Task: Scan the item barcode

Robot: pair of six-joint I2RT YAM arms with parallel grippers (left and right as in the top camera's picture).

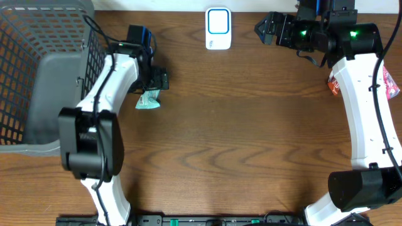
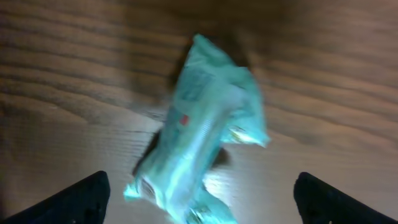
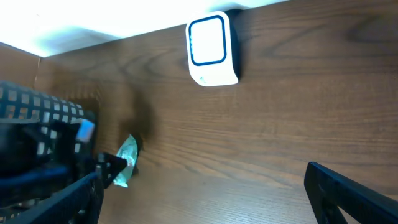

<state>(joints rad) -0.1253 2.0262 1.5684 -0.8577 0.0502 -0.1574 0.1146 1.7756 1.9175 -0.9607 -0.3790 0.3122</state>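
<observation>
Wooden surface (image 1: 251, 125) is carrying everything in view. At its left end a grey wire-mesh basket (image 1: 38, 37) is sitting, its solid grey floor showing through the open top in the overhead view. Just to the right of the basket, a small teal packet (image 1: 149, 100) is lying flat on the wood, outside the container and slightly askew. The left gripper (image 1: 156, 80) is hovering directly over it with its jaws spread wide. In the left wrist view the two dark fingers (image 2: 81, 199) are standing well apart on either side of the packet, neither one touching it; the picture is blurred, so print on the wrapper cannot be read. A white scanner (image 1: 218, 28) with a blue-outlined window is lying near the far edge, around the middle, well apart from the packet. The right gripper (image 1: 265, 28) is hanging just right of the scanner, its jaws also spread and holding nothing. Red packaging (image 1: 391, 85) is lying at the right edge, partly hidden by the right arm.
</observation>
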